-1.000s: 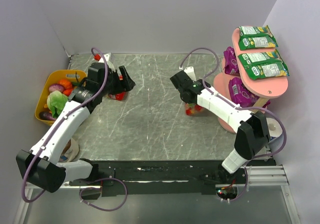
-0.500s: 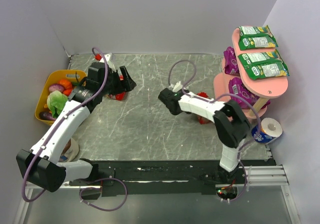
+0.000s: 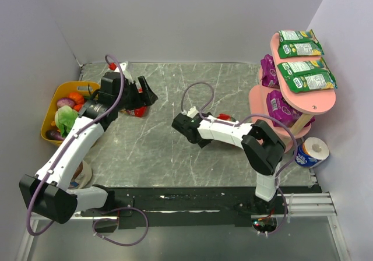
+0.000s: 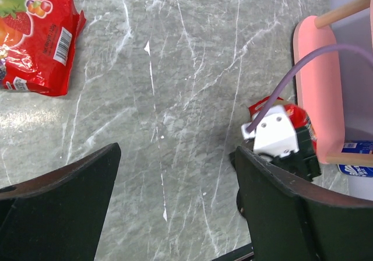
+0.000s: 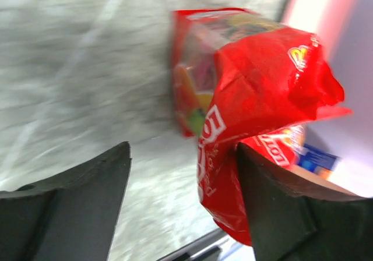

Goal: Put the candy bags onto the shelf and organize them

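The pink shelf (image 3: 317, 102) stands at the right, with four green candy bags (image 3: 300, 44) on its top board and purple ones (image 3: 282, 106) on the middle board. One red candy bag (image 3: 224, 117) sits on the table by the shelf's foot. In the right wrist view this red bag (image 5: 256, 92) leans on one finger of my right gripper (image 5: 180, 203), whose jaws are open wide. A second red bag (image 4: 35, 39) lies flat at the far left of the table, below my left gripper (image 4: 175, 203), which hangs open over bare table.
A yellow bowl (image 3: 51, 134) of toy vegetables sits at the left edge. A blue-and-white roll pack (image 3: 309, 150) stands right of the shelf's foot. The right arm's forearm (image 3: 227, 134) lies across the table in front of the shelf.
My right gripper was shut on the red bag and has opened, and its wrist has swung left away from the shelf. The left arm has hardly moved.
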